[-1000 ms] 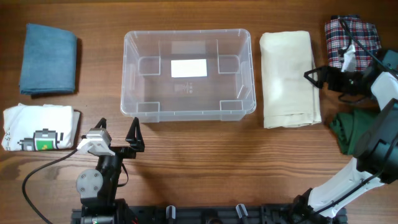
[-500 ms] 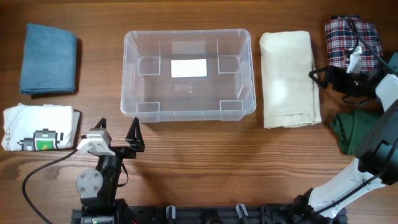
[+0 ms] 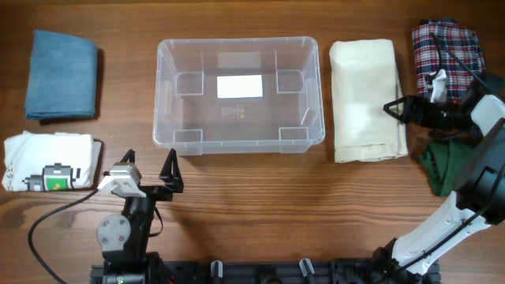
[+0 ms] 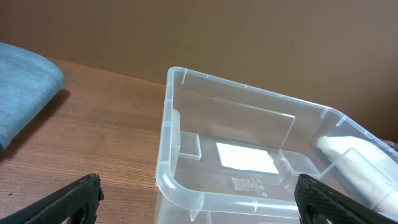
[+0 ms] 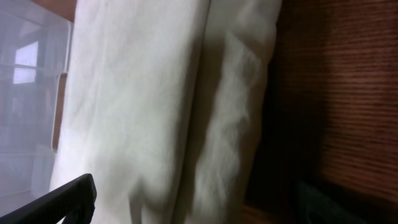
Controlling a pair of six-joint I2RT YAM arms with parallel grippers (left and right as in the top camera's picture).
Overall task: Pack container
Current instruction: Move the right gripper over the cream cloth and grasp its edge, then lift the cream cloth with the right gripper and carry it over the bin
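Here, both tools stand wide open, holding nothing
Container (image 3: 181, 102) at twelve o'clock on the table (image 3: 252, 209); left tool (image 3: 150, 162) at seven, right tool (image 5: 193, 202) at three, above the cream cloth (image 3: 367, 99)

A brown wooden table (image 3: 237, 205) carries the clear container (image 3: 237, 41) in the middle, toward its far edge, with a folded cream cloth (image 3: 363, 95) just beside it on the right. A folded blue cloth (image 3: 61, 75) lies at the far left corner, and a white printed garment (image 3: 47, 158) lies nearer along the left edge. A plaid cloth (image 3: 438, 47) sits at the far right corner, and a dark green cloth (image 3: 442, 166) lies nearer along the right edge.
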